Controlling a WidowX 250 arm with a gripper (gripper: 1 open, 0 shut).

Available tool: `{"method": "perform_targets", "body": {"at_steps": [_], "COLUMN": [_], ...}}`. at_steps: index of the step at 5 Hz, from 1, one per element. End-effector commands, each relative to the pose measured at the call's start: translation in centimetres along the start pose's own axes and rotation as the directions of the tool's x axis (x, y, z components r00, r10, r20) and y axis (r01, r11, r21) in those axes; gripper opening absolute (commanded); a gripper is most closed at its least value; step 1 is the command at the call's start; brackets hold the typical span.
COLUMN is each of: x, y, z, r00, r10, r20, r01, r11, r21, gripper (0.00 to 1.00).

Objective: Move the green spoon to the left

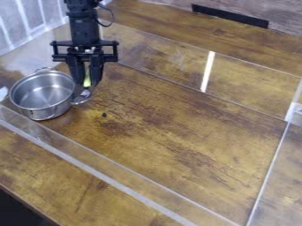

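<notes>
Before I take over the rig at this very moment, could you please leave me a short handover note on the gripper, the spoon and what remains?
Gripper: low at the spoon, appears closed on its handle.
Green spoon: handle up at the fingertips, metal end lower, close beside the steel bowl; whether they touch, I cannot tell.
Done: gripper brought to the spoon, apparently grasped.
Left: finish the leftward move if needed, minding the bowl, then release and back off.

Spoon (85,95) R of bowl (44,94), on tbl (177,132).
</notes>
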State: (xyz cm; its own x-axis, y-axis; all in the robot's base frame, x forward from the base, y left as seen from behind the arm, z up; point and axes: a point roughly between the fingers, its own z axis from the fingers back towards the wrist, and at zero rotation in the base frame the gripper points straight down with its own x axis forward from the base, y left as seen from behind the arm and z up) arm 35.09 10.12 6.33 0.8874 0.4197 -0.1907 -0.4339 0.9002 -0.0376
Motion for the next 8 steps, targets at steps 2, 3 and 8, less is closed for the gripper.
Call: {"method": "perform_targets", "body": {"at_steps": [2, 3, 8], "x": [0.56, 0.57, 0.72], "y": [1.07, 1.17, 1.55], "z": [1.96, 2.09, 2.6], "r00": [0.998, 0.998, 0.997], "r10": [0.031, 0.038, 0.071], "r20": [0.053, 0.052, 0.042], "r01": [-0.031, -0.037, -0.071], "r11": [1.0, 0.999, 0.997], "r21": [-0.004, -0.004, -0.005], "gripper": [0.0, 0.0, 0.0]}}
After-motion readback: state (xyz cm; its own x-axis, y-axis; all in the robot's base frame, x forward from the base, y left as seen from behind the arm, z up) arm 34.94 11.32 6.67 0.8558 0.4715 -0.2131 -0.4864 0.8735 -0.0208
